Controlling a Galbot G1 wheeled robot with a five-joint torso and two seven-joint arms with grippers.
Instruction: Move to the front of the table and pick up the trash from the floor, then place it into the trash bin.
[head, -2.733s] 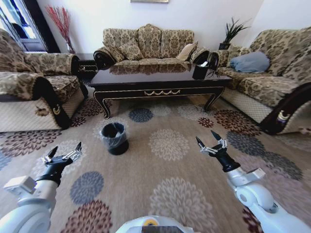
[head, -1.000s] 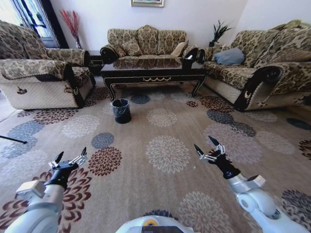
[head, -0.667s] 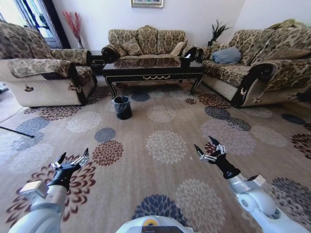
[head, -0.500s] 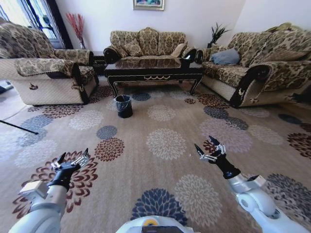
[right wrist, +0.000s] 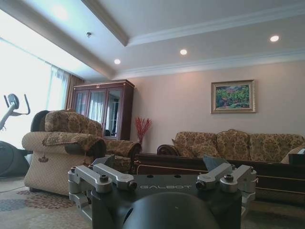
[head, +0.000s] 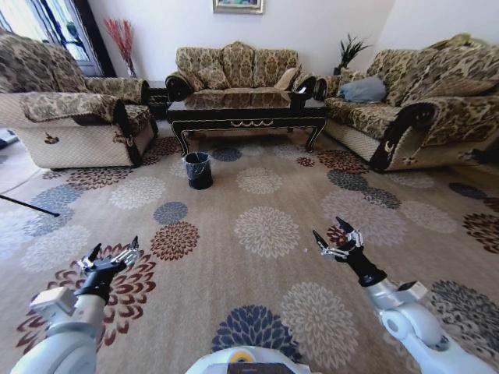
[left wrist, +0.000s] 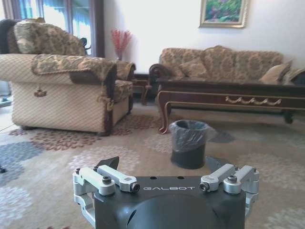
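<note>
Above the flowered carpet [head: 265, 234], left gripper [head: 109, 255] and right gripper [head: 334, 237] hang with jaws spread wide, holding nothing.

We hold both arms low and forward — the left tool [head: 111, 255] at about eight o'clock in the head view, the right tool [head: 335, 236] at about four o'clock. Each tool has its fingers spread wide with nothing between them — the left [left wrist: 162, 168] aimed level ahead, the right [right wrist: 159, 164] tipped slightly upward.
</note>
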